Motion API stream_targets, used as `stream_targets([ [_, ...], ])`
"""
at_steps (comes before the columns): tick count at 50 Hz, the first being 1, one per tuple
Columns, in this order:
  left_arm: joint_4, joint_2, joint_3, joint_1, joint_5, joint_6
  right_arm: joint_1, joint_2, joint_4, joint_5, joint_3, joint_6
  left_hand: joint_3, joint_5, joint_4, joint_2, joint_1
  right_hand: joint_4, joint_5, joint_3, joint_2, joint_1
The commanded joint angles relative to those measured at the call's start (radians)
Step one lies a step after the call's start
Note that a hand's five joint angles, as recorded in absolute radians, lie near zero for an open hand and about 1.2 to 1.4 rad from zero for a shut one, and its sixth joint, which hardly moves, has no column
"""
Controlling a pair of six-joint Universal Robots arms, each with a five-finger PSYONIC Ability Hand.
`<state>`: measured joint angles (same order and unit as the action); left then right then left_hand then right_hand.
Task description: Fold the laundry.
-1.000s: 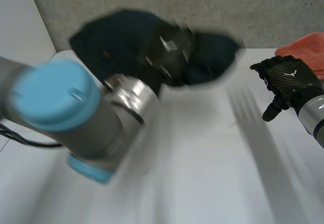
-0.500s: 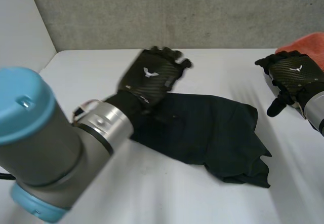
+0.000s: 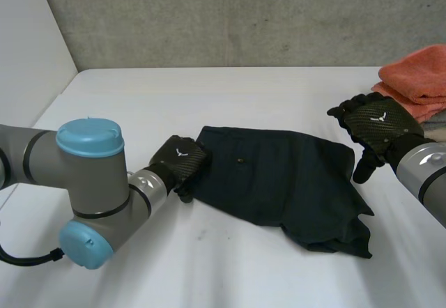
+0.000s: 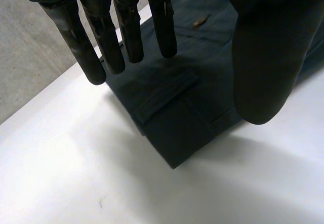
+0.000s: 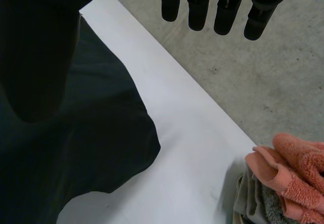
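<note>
A dark navy garment [image 3: 279, 182] lies spread flat on the white table [image 3: 209, 266], with a small button [image 3: 239, 161] near its left part. My left hand [image 3: 180, 163] rests at the garment's left edge. In the left wrist view its fingers [image 4: 126, 26] hang straight and apart from the thumb above a corner of the garment [image 4: 172, 117], holding nothing. My right hand [image 3: 373, 121] hovers at the garment's right edge. In the right wrist view its fingers [image 5: 202, 6] are straight, and the dark garment [image 5: 76, 148] lies under the thumb.
Folded orange towels [image 3: 418, 74] are stacked at the table's right, beside my right hand. In the right wrist view the towels [image 5: 293, 178] sit on a grey cloth [image 5: 253, 198]. A concrete wall [image 3: 244, 15] stands behind the table.
The left arm swung the garment through the air, let it go onto the table and drew back to its left edge. The right hand came slightly toward the garment.
</note>
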<state>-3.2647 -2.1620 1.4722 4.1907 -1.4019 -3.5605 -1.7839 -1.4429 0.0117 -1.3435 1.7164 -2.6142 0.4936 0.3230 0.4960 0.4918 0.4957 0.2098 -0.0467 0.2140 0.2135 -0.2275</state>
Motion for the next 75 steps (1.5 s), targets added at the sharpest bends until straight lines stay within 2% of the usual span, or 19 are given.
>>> stream_targets([
  [1, -0.006, -0.052, -0.039, 0.009, -0.002, -0.004, 0.003, 0.001, 0.008, 0.001, 0.015, -0.003, 0.406, 0.402, 0.404, 0.408, 0.404, -0.035, 0.047, -0.039, -0.039, 0.053],
  [4, -0.026, -0.058, -0.058, 0.012, -0.003, -0.003, 0.003, 0.001, 0.010, 0.001, 0.015, -0.001, 0.699, 0.695, 0.697, 0.701, 0.697, -0.035, 0.047, -0.039, -0.039, 0.053],
  [8, -0.072, -0.084, -0.085, 0.017, -0.006, -0.004, 0.003, 0.001, 0.010, 0.001, 0.015, -0.003, 0.902, 0.898, 0.900, 0.904, 0.900, -0.035, 0.047, -0.039, -0.039, 0.053],
  [15, -0.090, -0.105, -0.139, 0.058, -0.028, -0.009, -0.005, -0.001, 0.010, 0.001, 0.015, -0.004, 0.903, 0.899, 0.900, 0.904, 0.901, -0.035, 0.047, -0.039, -0.039, 0.053],
  [20, -0.144, 0.002, -0.226, 0.117, -0.133, -0.005, -0.009, -0.010, 0.008, 0.000, 0.003, -0.009, 0.903, 0.899, 0.900, 0.904, 0.901, -0.035, 0.047, -0.039, -0.039, 0.053],
  [23, -0.199, 0.077, -0.257, 0.118, -0.141, 0.009, -0.009, -0.014, 0.010, -0.009, -0.011, -0.015, 0.903, 0.899, 0.900, 0.904, 0.901, -0.035, 0.047, -0.039, -0.039, 0.053],
  [27, -0.293, 0.172, -0.280, 0.104, -0.103, 0.095, -0.011, -0.017, 0.016, -0.051, -0.027, -0.027, 0.903, 0.899, 0.900, 0.904, 0.901, -0.035, 0.047, -0.039, -0.039, 0.053],
  [31, -0.322, 0.208, -0.296, 0.066, 0.013, 0.215, -0.011, -0.017, 0.024, -0.098, -0.040, -0.055, 0.903, 0.899, 0.900, 0.904, 0.901, -0.035, 0.047, -0.039, -0.039, 0.053],
  [36, -0.316, 0.127, -0.271, -0.055, 0.193, 0.328, 0.003, -0.017, 0.022, -0.112, -0.040, -0.058, 0.903, 0.899, 0.900, 0.904, 0.901, -0.035, 0.047, -0.039, -0.039, 0.053],
  [40, -0.299, 0.044, -0.213, -0.149, 0.274, 0.332, 0.004, -0.019, 0.024, -0.112, -0.028, -0.058, 0.903, 0.899, 0.900, 0.904, 0.901, -0.035, 0.047, -0.039, -0.039, 0.053],
  [47, -0.303, -0.012, -0.106, -0.285, 0.308, 0.333, 0.023, -0.022, 0.030, -0.112, -0.011, -0.049, 0.903, 0.899, 0.900, 0.904, 0.901, -0.035, 0.047, -0.039, -0.039, 0.053],
  [48, -0.303, -0.012, -0.104, -0.290, 0.308, 0.332, 0.030, -0.022, 0.033, -0.112, -0.011, -0.046, 0.813, 0.809, 0.811, 0.815, 0.811, -0.035, 0.047, -0.039, -0.039, 0.053],
  [51, -0.302, 0.000, -0.087, -0.304, 0.304, 0.333, 0.070, -0.022, 0.033, -0.102, -0.018, -0.043, 0.289, 0.285, 0.286, 0.290, 0.286, -0.035, 0.047, -0.039, -0.039, 0.053],
  [54, -0.291, 0.014, -0.075, -0.308, 0.304, 0.328, 0.089, -0.022, 0.033, -0.097, -0.037, -0.041, 0.085, 0.081, 0.082, 0.086, 0.083, -0.035, 0.047, -0.039, -0.039, 0.053],
  [56, -0.277, 0.106, -0.032, -0.295, 0.299, 0.328, 0.084, -0.008, 0.028, -0.080, -0.084, -0.017, -0.045, -0.049, -0.047, -0.043, -0.047, -0.035, 0.047, -0.039, -0.039, 0.053],
  [61, -0.267, 0.218, 0.003, -0.232, 0.291, 0.332, 0.080, 0.053, -0.016, -0.046, -0.190, 0.020, -0.048, -0.052, -0.051, -0.046, -0.050, -0.035, 0.047, -0.039, -0.039, 0.053],
  [66, -0.236, 0.307, -0.012, -0.073, 0.250, 0.338, 0.002, 0.183, -0.215, -0.034, -0.371, -0.045, 0.007, 0.003, 0.005, 0.009, 0.005, 0.030, -0.019, 0.026, 0.027, -0.013],
  [69, -0.193, 0.280, -0.047, -0.002, 0.199, 0.333, -0.051, 0.263, -0.291, -0.028, -0.451, -0.099, 0.011, 0.007, 0.008, 0.012, 0.008, 0.063, -0.051, 0.059, 0.059, -0.045],
  [75, 0.046, 0.061, -0.233, 0.100, 0.152, 0.284, -0.097, 0.432, -0.342, -0.023, -0.540, -0.178, 0.008, 0.004, 0.005, 0.009, 0.006, 0.163, -0.151, 0.159, 0.159, -0.145],
])
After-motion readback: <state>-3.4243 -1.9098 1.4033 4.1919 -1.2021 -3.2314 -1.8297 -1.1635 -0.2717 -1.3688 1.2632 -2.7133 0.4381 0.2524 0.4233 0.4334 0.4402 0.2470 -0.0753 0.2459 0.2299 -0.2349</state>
